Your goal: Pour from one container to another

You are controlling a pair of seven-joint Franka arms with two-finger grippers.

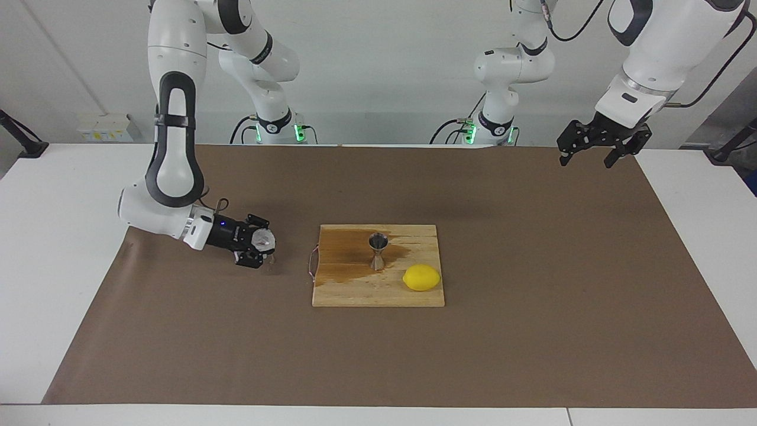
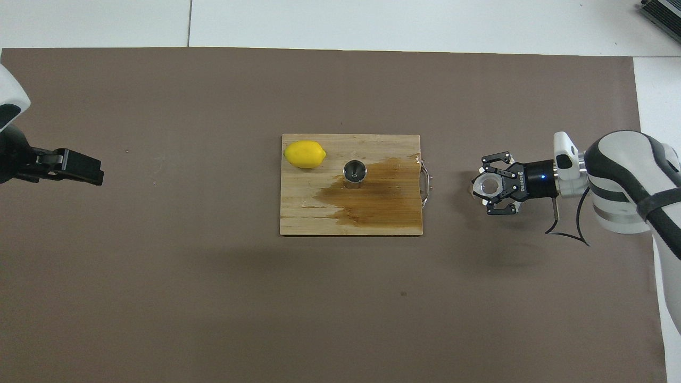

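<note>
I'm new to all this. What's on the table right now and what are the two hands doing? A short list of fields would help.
Right hand: shut on the cup, low over the brown mat, off the board toward the right arm's end
Left hand: open, holds nothing, waits over the mat's edge at the left arm's end
Cutting board: mid-table, with a dark wet stain
Jigger: upright on the board, at the stain's edge
Lemon: on the board, beside the jigger
</note>
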